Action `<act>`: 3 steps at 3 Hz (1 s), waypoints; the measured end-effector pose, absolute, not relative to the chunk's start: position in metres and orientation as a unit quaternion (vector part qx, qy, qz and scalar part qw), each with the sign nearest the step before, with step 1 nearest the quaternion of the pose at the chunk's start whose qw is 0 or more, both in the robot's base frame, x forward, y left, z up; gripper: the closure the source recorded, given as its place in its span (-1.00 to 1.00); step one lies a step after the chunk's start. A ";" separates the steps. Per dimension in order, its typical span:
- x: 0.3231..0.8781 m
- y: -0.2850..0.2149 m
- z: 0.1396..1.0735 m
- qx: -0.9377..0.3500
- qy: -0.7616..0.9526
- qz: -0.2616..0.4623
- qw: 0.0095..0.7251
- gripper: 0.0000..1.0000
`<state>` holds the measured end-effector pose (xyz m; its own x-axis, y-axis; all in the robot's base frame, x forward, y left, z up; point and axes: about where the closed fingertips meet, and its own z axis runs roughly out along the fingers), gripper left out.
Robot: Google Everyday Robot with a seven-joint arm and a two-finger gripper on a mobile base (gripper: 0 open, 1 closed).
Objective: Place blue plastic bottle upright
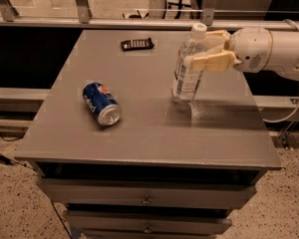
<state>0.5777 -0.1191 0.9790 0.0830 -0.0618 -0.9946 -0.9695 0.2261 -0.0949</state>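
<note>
The blue plastic bottle (188, 68), clear with a white cap and a white and blue label, stands nearly upright on the right half of the grey table (139, 133), leaning slightly. Its base rests on or just above the tabletop. My gripper (198, 48) reaches in from the right at the bottle's shoulder. One cream finger (212, 61) lies across the front of the bottle and the other shows behind its neck. The fingers are closed on the bottle.
A dark-blue Pepsi can (101, 103) lies on its side on the left half of the table. A black remote-like device (137, 44) lies near the back edge. A metal rail (114, 22) runs behind the table. Drawers (147, 199) are below the front edge.
</note>
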 end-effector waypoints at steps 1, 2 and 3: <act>0.576 -0.111 0.973 -0.494 0.550 0.402 0.540 1.00; 0.576 -0.104 0.964 -0.509 0.560 0.405 0.513 1.00; 0.575 -0.100 0.957 -0.522 0.567 0.408 0.490 0.70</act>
